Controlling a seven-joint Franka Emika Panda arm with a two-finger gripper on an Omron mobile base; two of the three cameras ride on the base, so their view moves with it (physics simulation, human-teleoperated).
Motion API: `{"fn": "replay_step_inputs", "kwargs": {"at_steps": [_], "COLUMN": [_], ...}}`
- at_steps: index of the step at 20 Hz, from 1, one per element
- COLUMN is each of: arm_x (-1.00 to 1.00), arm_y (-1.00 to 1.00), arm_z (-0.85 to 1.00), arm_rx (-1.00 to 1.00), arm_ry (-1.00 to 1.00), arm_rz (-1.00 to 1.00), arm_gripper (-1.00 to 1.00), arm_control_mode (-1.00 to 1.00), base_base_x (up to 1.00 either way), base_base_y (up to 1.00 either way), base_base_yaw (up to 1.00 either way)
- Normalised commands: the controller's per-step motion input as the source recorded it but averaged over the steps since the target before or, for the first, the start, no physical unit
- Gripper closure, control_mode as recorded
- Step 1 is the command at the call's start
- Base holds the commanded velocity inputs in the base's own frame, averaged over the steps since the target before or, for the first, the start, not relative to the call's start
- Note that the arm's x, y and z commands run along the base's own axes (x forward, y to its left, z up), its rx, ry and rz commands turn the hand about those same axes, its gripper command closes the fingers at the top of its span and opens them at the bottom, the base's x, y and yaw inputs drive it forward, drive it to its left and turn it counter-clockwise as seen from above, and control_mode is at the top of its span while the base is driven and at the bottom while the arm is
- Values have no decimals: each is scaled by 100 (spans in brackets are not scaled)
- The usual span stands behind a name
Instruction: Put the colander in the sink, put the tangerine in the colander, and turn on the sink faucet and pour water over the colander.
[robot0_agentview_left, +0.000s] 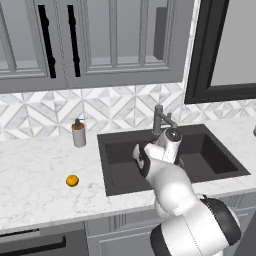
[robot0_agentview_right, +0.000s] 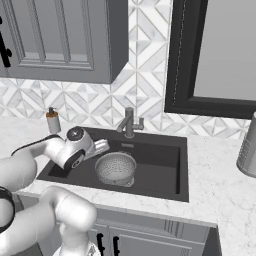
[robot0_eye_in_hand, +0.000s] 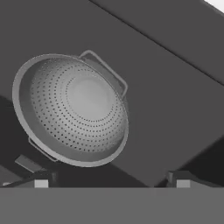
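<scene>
The silver perforated colander (robot0_agentview_right: 116, 168) sits upright on the floor of the dark sink (robot0_agentview_right: 160, 165), left of its middle. In the hand view the colander (robot0_eye_in_hand: 72, 109) lies below and left of my gripper (robot0_eye_in_hand: 111, 181), whose two fingertips stand wide apart with nothing between them. The hand (robot0_agentview_right: 102, 146) hovers just above the colander's left rim, apart from it. The tangerine (robot0_agentview_left: 72, 180) rests on the marble counter left of the sink (robot0_agentview_left: 215, 160). The dark faucet (robot0_agentview_left: 159, 120) stands behind the basin, and no water shows at its spout (robot0_agentview_right: 129, 122).
A brown-and-silver soap dispenser (robot0_agentview_left: 78, 133) stands on the counter at the sink's back left corner. A tall metal container (robot0_agentview_right: 248, 150) stands on the counter to the right. Wall cabinets hang above, and a dark-framed window sits to the right.
</scene>
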Motion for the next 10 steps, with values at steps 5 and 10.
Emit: {"fn": "replay_step_inputs", "kwargs": {"at_steps": [5,10], "arm_x": [-34,-51], "arm_y": [33,70], "arm_z": [97,72], "arm_rx": [2,-1], "arm_ry": [3,18], "arm_rz": [3,23], "arm_gripper": [-100,-100], "arm_control_mode": [-100,-100], "base_base_x": [0,0], "base_base_y": [0,0], "base_base_yaw": [0,0]}}
